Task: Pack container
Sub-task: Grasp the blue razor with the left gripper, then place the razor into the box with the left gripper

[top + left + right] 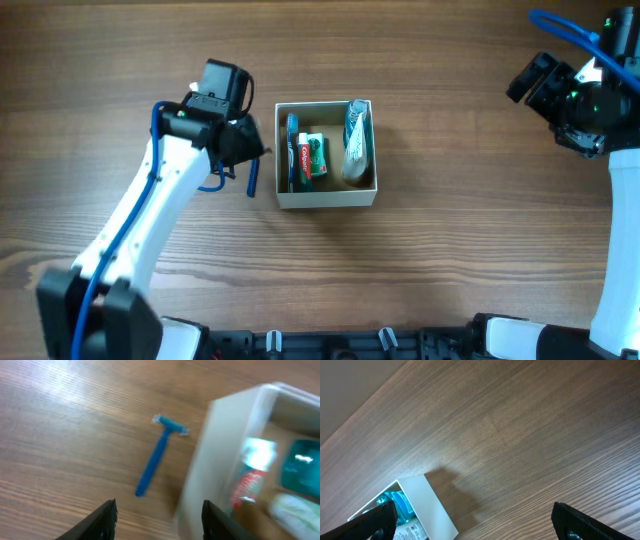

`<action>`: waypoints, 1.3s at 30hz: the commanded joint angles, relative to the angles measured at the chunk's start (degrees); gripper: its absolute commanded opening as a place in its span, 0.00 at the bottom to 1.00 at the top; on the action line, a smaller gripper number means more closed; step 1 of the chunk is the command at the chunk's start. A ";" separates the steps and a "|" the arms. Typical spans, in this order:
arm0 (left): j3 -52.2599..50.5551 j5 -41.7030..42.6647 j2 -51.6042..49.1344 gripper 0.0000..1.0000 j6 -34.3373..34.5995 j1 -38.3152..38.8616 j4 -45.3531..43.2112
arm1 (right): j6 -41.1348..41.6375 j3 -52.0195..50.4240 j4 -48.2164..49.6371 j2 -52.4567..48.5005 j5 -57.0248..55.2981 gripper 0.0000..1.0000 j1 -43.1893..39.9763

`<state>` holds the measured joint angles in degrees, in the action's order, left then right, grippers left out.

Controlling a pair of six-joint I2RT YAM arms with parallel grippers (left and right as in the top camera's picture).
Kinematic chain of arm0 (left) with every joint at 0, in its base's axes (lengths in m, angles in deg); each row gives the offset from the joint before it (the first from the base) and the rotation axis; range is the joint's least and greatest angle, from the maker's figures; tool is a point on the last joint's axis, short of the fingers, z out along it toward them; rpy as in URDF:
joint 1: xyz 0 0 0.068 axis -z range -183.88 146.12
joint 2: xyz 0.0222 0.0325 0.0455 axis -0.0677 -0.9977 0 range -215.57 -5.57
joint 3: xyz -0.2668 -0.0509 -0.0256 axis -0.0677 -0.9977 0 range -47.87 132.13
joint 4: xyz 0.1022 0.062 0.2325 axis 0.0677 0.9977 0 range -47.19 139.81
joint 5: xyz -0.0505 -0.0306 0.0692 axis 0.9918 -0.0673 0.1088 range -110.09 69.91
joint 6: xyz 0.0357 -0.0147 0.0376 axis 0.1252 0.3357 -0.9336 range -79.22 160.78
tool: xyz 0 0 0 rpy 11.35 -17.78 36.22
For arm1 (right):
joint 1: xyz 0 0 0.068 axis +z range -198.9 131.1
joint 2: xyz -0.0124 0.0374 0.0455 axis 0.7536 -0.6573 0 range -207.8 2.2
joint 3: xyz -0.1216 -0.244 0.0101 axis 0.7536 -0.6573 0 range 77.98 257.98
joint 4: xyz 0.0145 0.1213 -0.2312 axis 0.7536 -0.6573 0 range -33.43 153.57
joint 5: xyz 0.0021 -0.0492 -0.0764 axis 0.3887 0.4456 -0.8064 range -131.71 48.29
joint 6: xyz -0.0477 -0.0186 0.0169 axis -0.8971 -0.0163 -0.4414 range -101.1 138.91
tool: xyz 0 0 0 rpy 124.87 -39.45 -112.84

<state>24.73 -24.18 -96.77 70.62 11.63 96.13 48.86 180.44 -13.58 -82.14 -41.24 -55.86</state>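
White container (pixel 325 197) holds toothpaste (pixel 316 155) and teal pouch (pixel 357 135); razor (pixel 155 462) lies outside.

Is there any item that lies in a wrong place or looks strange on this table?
Yes: a blue razor lies flat on the table just outside the container's left wall, while the other toiletries are inside. The left gripper moves half open over it. Nothing appears spilled or damaged.
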 commanded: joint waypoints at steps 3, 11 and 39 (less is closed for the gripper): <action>-3.82 -0.37 -10.84 0.52 -10.27 -2.40 -6.19 | 0.04 -0.22 0.00 -0.48 0.50 1.00 -0.24; -3.82 0.85 -19.37 0.49 -13.18 -2.73 -11.58 | 0.04 -0.22 0.00 -0.48 0.48 1.00 -0.24; 2.54 4.68 7.37 0.04 -10.75 3.72 -2.67 | 0.04 -0.22 0.00 -0.48 0.48 1.00 -0.24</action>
<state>25.58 -20.23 -98.41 58.45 10.14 95.04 48.86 180.41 -13.58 -82.14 -41.24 -55.86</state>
